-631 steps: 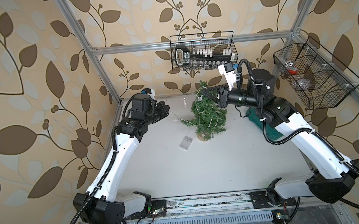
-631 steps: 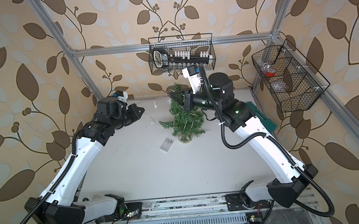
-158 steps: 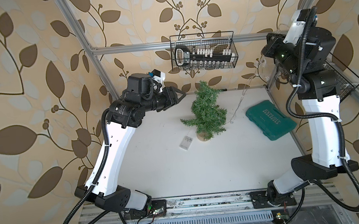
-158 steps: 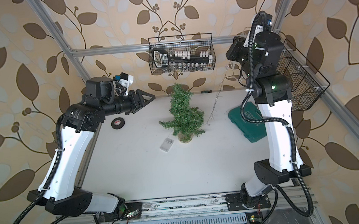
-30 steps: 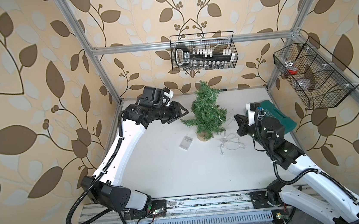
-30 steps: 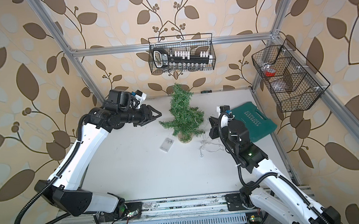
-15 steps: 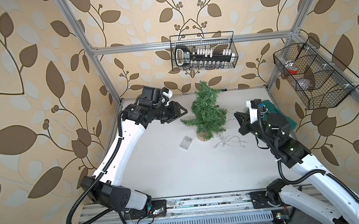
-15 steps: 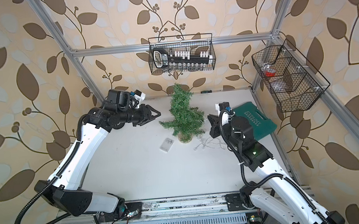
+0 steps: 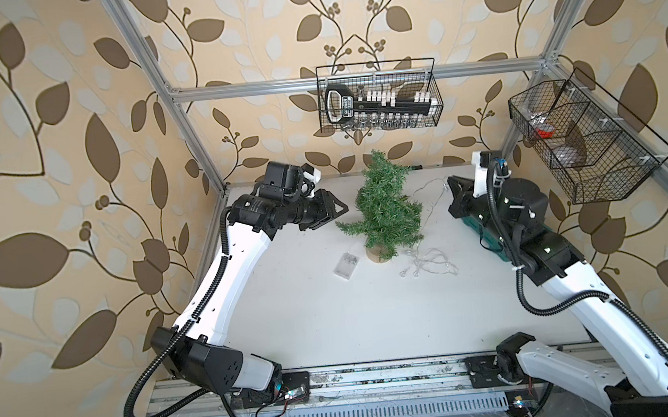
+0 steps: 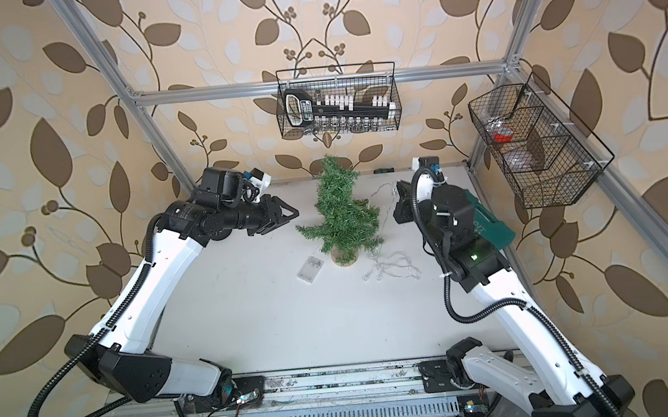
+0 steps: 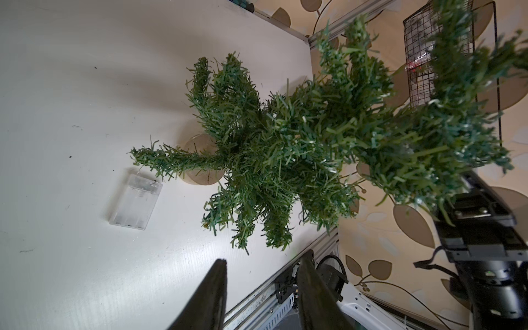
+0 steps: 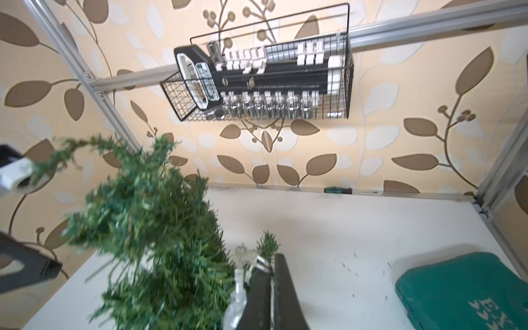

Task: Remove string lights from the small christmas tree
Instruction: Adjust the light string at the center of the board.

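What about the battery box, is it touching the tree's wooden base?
Apart: the left wrist view shows bare table between battery box and wooden base.

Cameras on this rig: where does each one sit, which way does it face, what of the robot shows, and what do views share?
Top views: high above the arms' bases, looking down on the table; both arms show, with left gripper and right gripper.
Left wrist: behind the open left gripper, facing the small christmas tree and battery box; its two fingers show.
Right wrist: behind the shut right gripper, facing the back wall's wire basket; its fingers pinch the string lights.
Shared: all views show the small christmas tree.
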### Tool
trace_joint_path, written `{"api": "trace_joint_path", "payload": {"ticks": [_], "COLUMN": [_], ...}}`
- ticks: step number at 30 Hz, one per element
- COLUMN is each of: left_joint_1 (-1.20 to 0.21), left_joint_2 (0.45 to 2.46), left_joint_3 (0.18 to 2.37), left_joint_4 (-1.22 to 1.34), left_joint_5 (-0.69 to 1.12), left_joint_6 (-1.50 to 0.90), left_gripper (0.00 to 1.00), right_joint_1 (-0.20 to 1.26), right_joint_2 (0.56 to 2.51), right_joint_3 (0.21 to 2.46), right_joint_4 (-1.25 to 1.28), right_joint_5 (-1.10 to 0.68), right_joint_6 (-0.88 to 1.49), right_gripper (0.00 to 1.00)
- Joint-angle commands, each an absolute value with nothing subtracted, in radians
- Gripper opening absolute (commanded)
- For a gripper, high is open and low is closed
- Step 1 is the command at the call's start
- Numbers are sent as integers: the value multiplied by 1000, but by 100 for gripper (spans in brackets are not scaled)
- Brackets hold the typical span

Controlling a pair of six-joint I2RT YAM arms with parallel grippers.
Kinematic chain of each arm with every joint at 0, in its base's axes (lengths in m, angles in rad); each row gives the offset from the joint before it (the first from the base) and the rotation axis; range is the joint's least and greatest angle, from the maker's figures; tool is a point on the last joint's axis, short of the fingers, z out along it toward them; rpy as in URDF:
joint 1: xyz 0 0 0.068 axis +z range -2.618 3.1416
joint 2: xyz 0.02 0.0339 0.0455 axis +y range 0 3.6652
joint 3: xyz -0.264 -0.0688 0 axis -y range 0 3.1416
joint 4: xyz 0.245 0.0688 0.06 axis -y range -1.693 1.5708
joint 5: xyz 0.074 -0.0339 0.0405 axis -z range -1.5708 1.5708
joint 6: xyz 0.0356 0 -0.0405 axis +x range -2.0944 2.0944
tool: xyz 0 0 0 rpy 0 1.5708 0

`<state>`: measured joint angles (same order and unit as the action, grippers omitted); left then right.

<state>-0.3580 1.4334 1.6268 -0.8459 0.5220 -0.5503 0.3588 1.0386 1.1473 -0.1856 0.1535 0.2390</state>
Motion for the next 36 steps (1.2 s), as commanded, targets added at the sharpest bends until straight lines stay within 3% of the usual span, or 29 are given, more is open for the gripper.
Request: {"api": "trace_joint_path", "payload": {"ticks": [1, 10, 24, 36], "left_joint_1": [-344, -310, -286, -286], "left_joint_2": [1391, 1340, 1282, 1151], "left_joint_3": [1628, 1566, 1447, 1050], "left_joint_4": [-819, -830, -812, -634], "left_joint_5": [492, 460, 484, 550], "left_joint_6": [-547, -554, -594, -726], "left_gripper": [42, 42, 39, 39], "right_joint_1": [335, 286, 219, 157], "right_joint_2": [1155, 1486, 1732, 1614], "right_joint_3": [1239, 1448, 1361, 1128], "right_joint_4": [-190, -185, -278, -367], "right_joint_5": [229, 239, 238, 301], "right_joint_6": [281, 393, 434, 436], "right_gripper": [0, 0, 0, 0]}}
